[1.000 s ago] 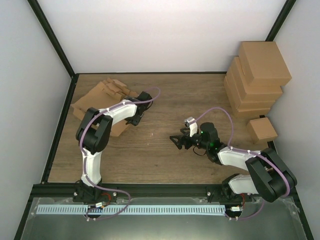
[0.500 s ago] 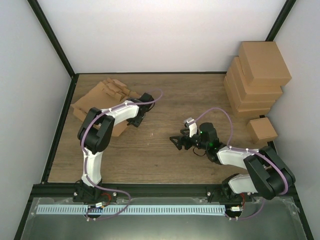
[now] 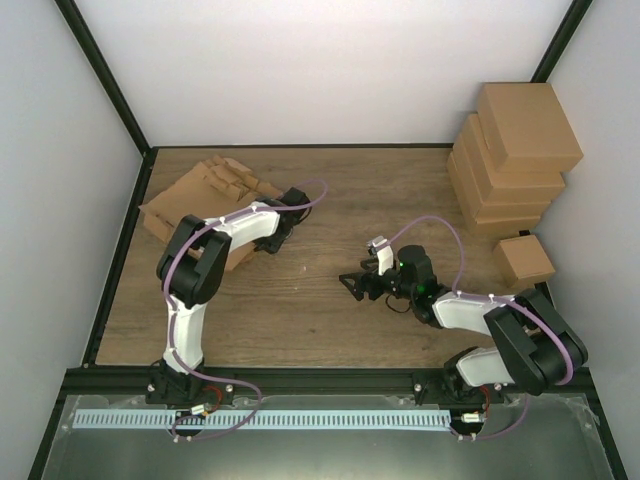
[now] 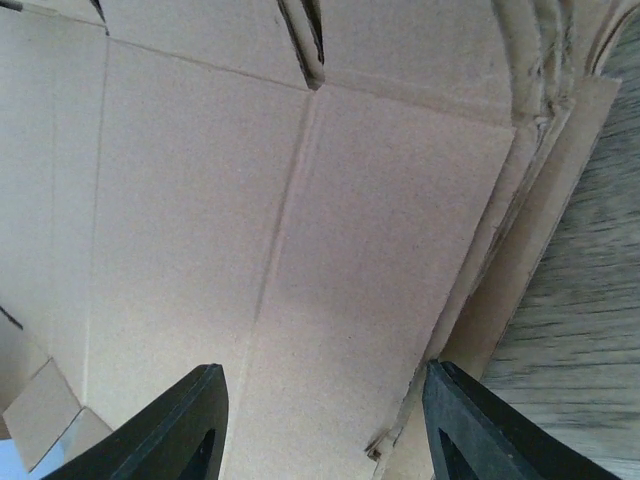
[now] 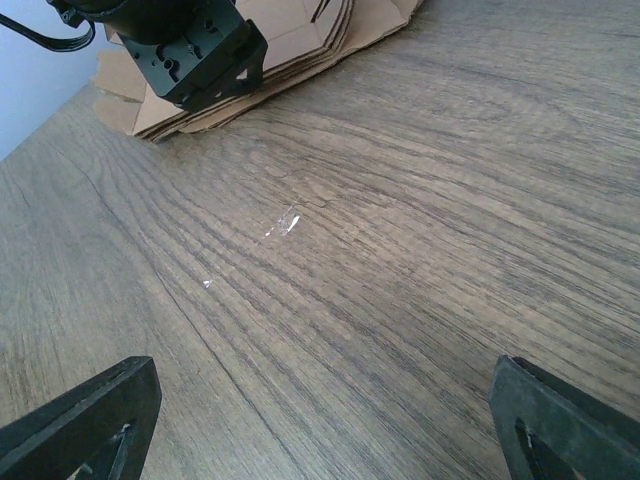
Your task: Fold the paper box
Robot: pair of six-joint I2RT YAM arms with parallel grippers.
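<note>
Stack of flat cardboard blanks (image 3: 195, 195) sat at the far left of the tabletop (image 3: 330, 190), sheets fanned and slightly offset, notched flaps toward the back. Left claw (image 4: 320, 420) was down at the stack's right-hand edge, jaws apart, the top sheet (image 4: 200, 220) filling its wrist view - nothing visibly pinched between the fingers. Right claw (image 3: 352, 282) hovered low over bare wood mid-tabletop, jaws spread wide, holding nothing, well apart from the stack. Finished boxes (image 3: 515, 140) were piled at the far right, with a small box (image 3: 524, 260) just in front of them. Handling judgement: the blank looked light and thin, stiff across a panel but ready to bend along its pressed crease (image 4: 285, 220); the surface was matte, so probably not slippery, though sheets could slide on one another and two could lift together. Best hold would likely be the free overhanging right edge of the top sheet only, pinched shallow near a corner - not across a crease or at the cut slot (image 4: 310, 40), where the board could tear or crumple.
</note>
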